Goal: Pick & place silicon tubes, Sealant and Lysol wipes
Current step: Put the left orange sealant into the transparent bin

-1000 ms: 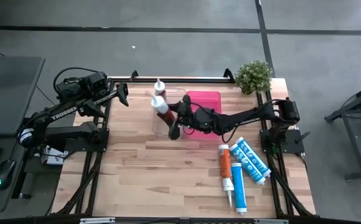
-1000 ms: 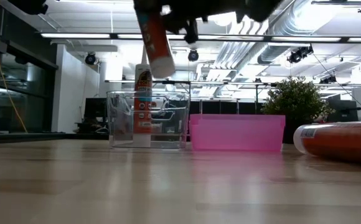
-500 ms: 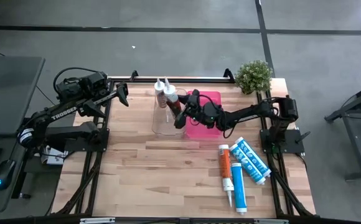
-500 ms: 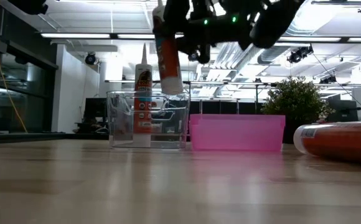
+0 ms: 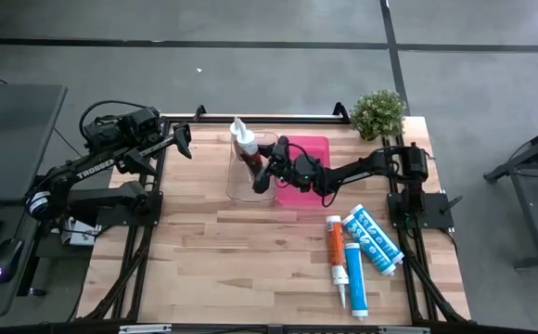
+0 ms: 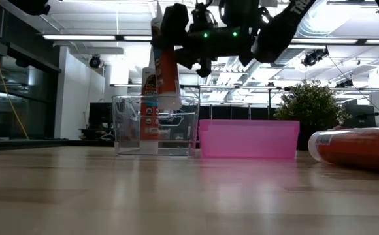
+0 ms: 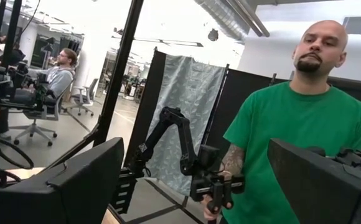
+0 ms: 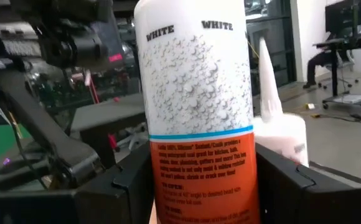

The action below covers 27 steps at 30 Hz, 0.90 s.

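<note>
My right gripper (image 5: 263, 173) is shut on an orange-and-white sealant tube (image 6: 166, 72), which it holds over the clear bin (image 6: 155, 125) at the table's far middle. The tube's lower end (image 6: 170, 103) dips just below the bin's rim. A second tube like it (image 6: 149, 111) stands upright on its base inside the bin. In the right wrist view that tube's nozzle (image 8: 264, 74) shows behind the held tube (image 8: 199, 112). My left gripper (image 5: 182, 139) waits open and raised at the far left. My right gripper pinches the tube's barrel on its orange part (image 8: 199, 186) between its two fingers (image 8: 115, 190), one on each side. The fingers come about level from the table's right. The tube hangs upright with its nozzle up, clear of the bin's floor.
A pink bin (image 5: 303, 167) stands right beside the clear one. Four tubes, one orange (image 5: 334, 239), one blue and two blue-and-white, lie near the right front edge. A potted plant (image 5: 377, 113) is at the far right corner. A person in a green shirt (image 7: 286, 130) stands beyond the table.
My right gripper has carried the tube toward the far edge and then down over the clear bin. The tube has gone from tilted to upright, and its lower end has sunk from well above the rim to just inside the bin.
</note>
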Motion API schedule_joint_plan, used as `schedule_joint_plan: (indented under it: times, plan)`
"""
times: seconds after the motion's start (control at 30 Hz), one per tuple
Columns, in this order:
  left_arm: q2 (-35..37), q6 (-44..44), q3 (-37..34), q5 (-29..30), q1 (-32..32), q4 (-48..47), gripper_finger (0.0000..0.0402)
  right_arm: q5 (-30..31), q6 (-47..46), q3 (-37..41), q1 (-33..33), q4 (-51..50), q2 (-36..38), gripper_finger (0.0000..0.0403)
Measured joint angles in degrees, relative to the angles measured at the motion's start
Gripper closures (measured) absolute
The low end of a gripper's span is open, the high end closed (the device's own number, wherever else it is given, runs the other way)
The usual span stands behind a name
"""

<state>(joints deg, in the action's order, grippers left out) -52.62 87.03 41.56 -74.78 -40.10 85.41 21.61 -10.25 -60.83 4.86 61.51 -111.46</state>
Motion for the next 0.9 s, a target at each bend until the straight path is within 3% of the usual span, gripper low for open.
schedule_joint_plan:
  times: [0.27,0.9]
  plan:
    - [-0.68,-1.73,0.0,0.46,0.0,-1.13,0.001,-0.64,0.01,0.34,0.0,1.2,-0.39,0.02]
    - [-4.68,-1.71,0.0,0.04,-0.02,-20.04,0.001,-1.21,-0.02,0.34,-0.02,1.75,-0.39,0.02]
